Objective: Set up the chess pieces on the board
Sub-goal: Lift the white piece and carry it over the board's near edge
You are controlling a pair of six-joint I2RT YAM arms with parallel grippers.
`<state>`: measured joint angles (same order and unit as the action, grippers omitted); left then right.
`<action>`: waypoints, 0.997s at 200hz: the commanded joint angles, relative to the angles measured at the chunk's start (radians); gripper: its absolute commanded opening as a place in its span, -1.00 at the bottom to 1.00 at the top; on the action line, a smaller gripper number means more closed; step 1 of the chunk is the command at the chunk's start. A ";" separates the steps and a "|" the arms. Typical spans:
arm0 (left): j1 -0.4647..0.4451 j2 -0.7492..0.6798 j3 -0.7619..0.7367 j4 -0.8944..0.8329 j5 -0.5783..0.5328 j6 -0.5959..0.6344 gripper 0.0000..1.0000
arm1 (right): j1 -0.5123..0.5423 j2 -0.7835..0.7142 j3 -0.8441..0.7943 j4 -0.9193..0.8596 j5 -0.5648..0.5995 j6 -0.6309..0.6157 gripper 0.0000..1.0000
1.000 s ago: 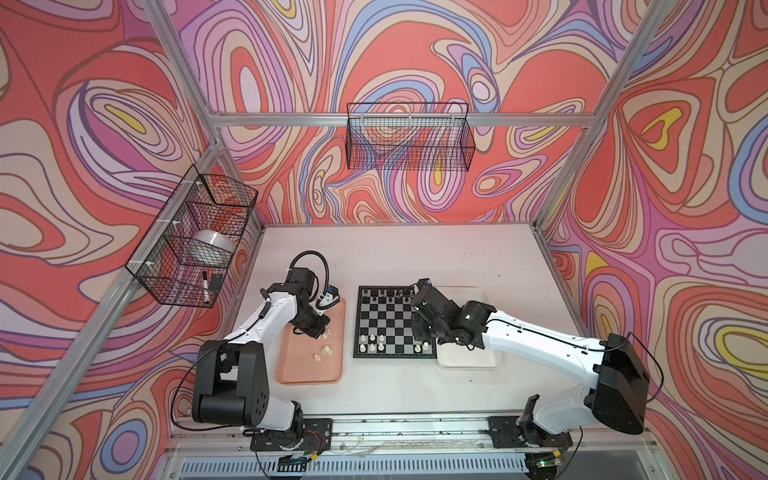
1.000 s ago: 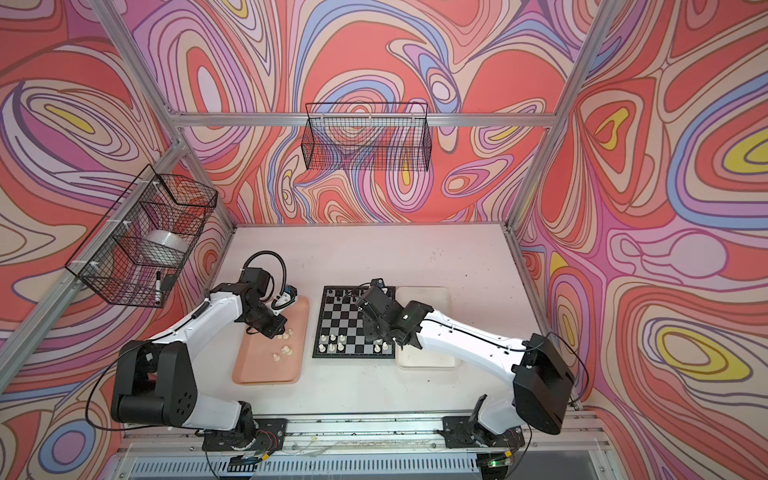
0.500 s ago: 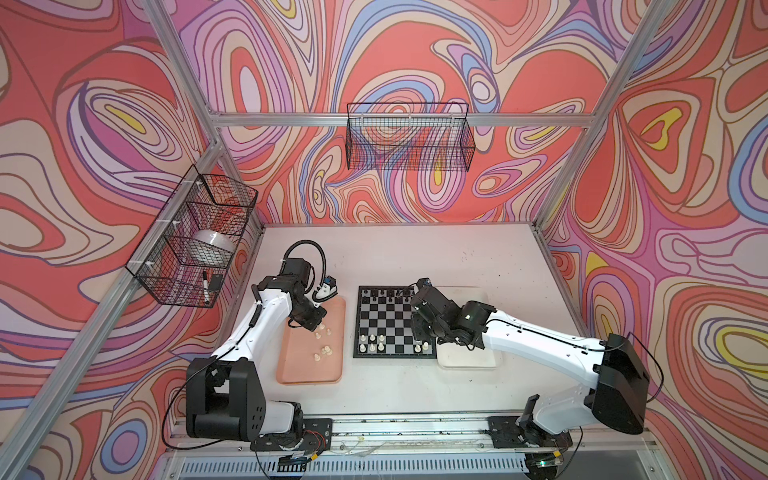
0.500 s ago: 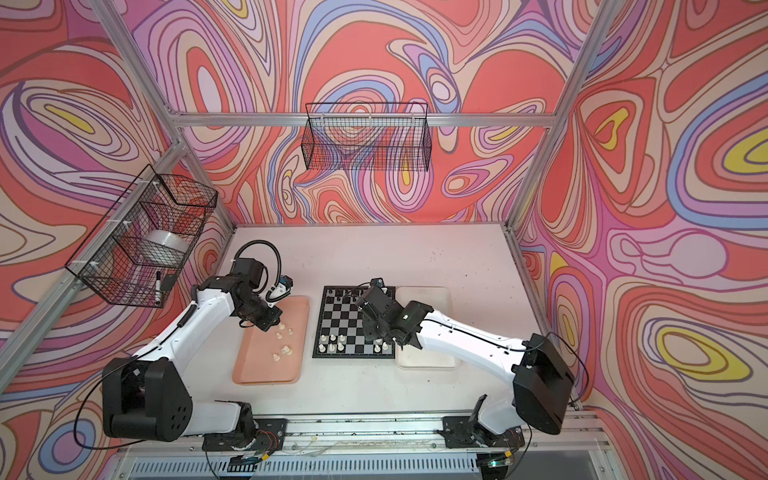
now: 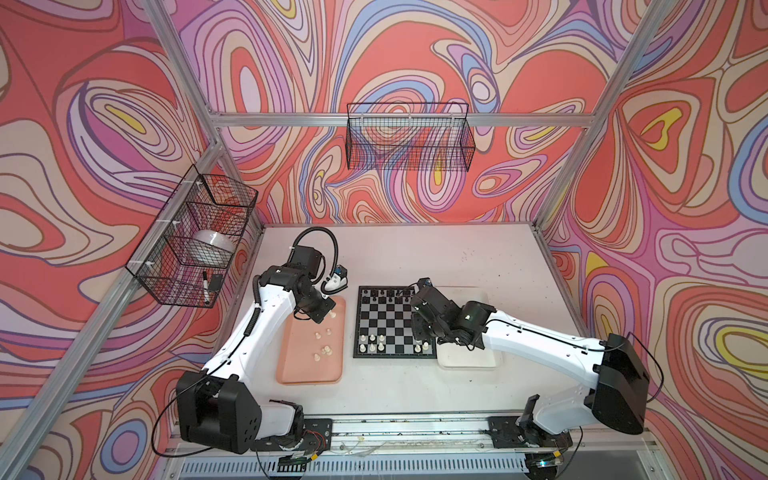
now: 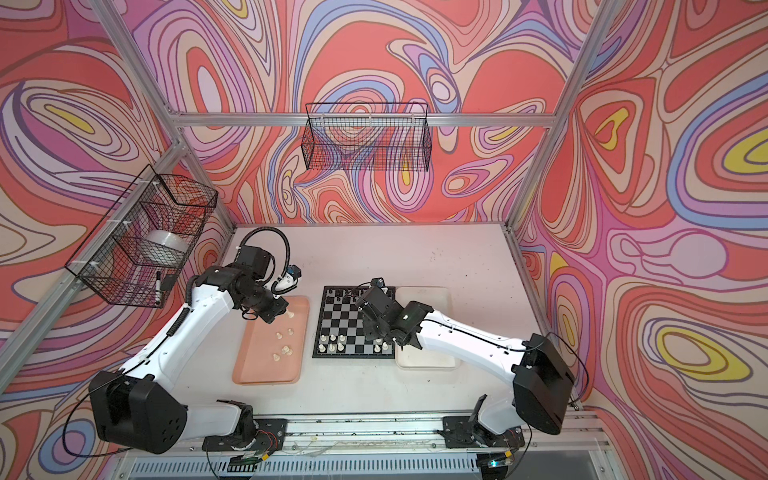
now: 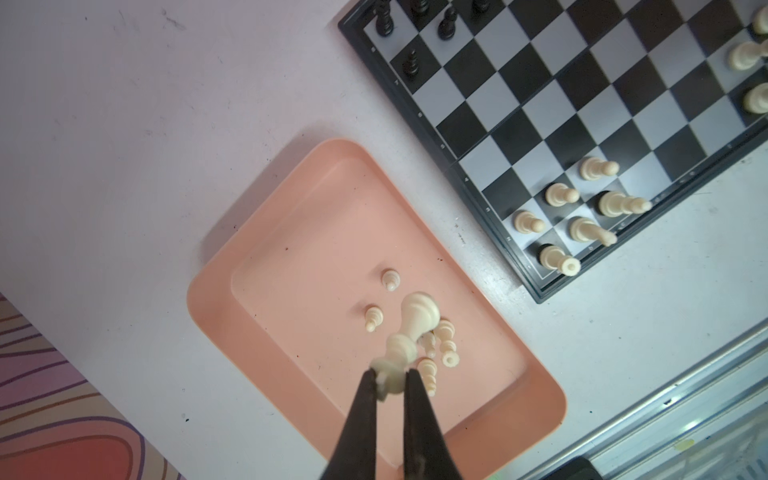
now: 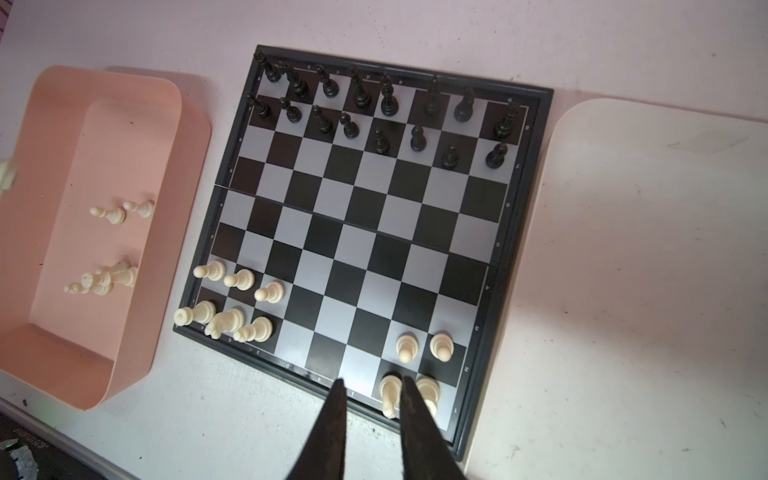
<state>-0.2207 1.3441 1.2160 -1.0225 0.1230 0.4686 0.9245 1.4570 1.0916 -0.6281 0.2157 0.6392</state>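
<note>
The board [image 5: 392, 322] [image 6: 353, 322] lies mid-table. Black chess pieces [image 8: 357, 108] fill its two far rows. Cream-white ones stand at its near left corner [image 8: 232, 299] and near right corner [image 8: 419, 353]. My left gripper [image 7: 390, 378] [image 5: 330, 313] is shut on the top of a cream-white piece [image 7: 415, 324] [image 6: 291, 314], which hangs tilted above the pink tray [image 5: 309, 365] [image 7: 291, 232]. Several loose white pieces [image 7: 440, 345] [image 5: 324, 349] lie in that tray. My right gripper [image 8: 372, 384] [image 5: 417, 330] hovers open over the board's near right corner and holds nothing.
A white tray [image 5: 469, 357] [image 8: 644, 249] sits right of the board, partly under the right arm. Wire baskets hang on the left wall [image 5: 191, 237] and back wall [image 5: 409, 137]. The arms' mounting rail [image 5: 415, 428] runs along the front edge.
The left gripper has risen from the pink tray with the white piece and shifted toward the tray's far end. The right arm has stayed still.
</note>
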 commanded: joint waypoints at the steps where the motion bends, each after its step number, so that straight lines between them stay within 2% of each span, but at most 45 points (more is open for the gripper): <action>1: -0.047 -0.006 0.064 -0.074 -0.002 -0.030 -0.79 | 0.006 -0.016 -0.024 -0.039 0.056 0.028 -0.53; 34: -0.126 0.020 0.118 -0.085 -0.010 -0.054 -0.79 | 0.004 -0.065 -0.053 -0.066 0.087 0.061 -0.53; 144: -0.320 0.086 0.138 -0.070 -0.075 -0.070 -0.80 | -0.005 -0.201 -0.099 -0.172 0.166 0.110 -0.53; 199: -0.449 0.152 0.174 -0.046 -0.097 -0.093 -0.79 | -0.025 -0.357 -0.137 -0.261 0.201 0.149 -0.53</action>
<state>-0.6205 1.4654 1.3575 -1.0630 0.0444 0.3927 0.9089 1.1633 0.9802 -0.8253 0.3786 0.7574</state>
